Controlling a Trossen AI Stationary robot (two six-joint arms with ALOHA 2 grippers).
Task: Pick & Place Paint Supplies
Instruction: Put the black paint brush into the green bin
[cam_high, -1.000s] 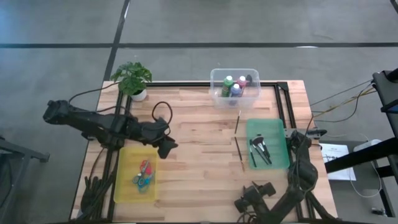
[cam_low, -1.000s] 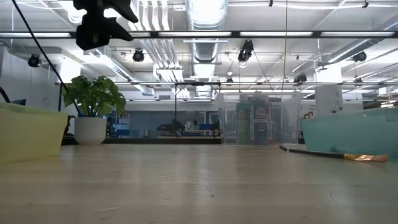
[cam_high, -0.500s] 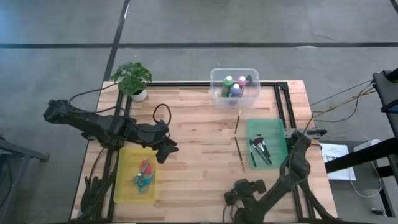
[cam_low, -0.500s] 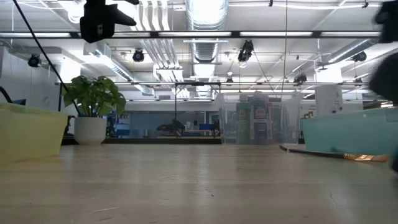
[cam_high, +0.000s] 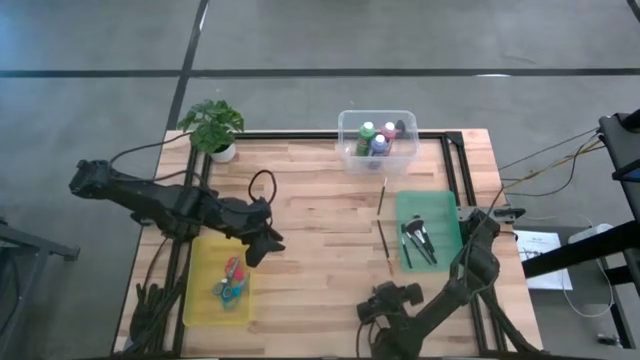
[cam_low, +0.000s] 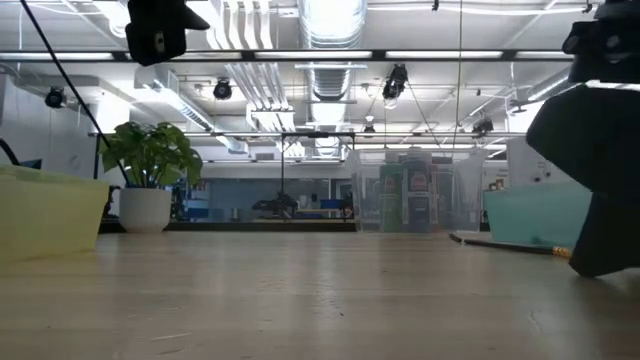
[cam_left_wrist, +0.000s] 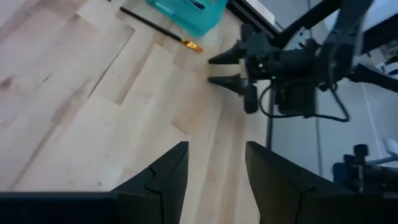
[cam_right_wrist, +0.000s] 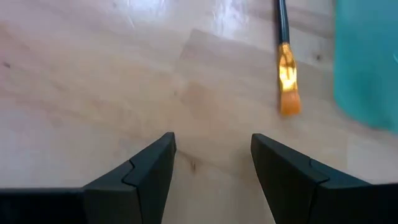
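Two thin brushes lie flat on the wooden table: one (cam_high: 382, 197) near the clear bin, the other (cam_high: 384, 247) beside the green tray, its golden bristle end (cam_right_wrist: 287, 74) toward the near edge. My right gripper (cam_high: 372, 306) hovers open low over the table's near edge, just short of those bristles, with bare wood between its fingers (cam_right_wrist: 211, 162). My left gripper (cam_high: 262, 245) hangs open high above the table beside the yellow tray, holding nothing (cam_left_wrist: 214, 165). Paint bottles (cam_high: 376, 140) stand in the clear bin. Scissors (cam_high: 230, 280) lie in the yellow tray.
The green tray (cam_high: 450, 250) at the right holds several brushes. The yellow tray (cam_high: 203, 300) sits at the near left, the clear bin (cam_high: 350, 158) at the far middle, a potted plant (cam_high: 213, 125) at the far left corner. Bare wood lies between them.
My right gripper has swung along the near edge toward the table's left, coming into the low view from the right, and has stayed open. My left gripper has turned a little in place.
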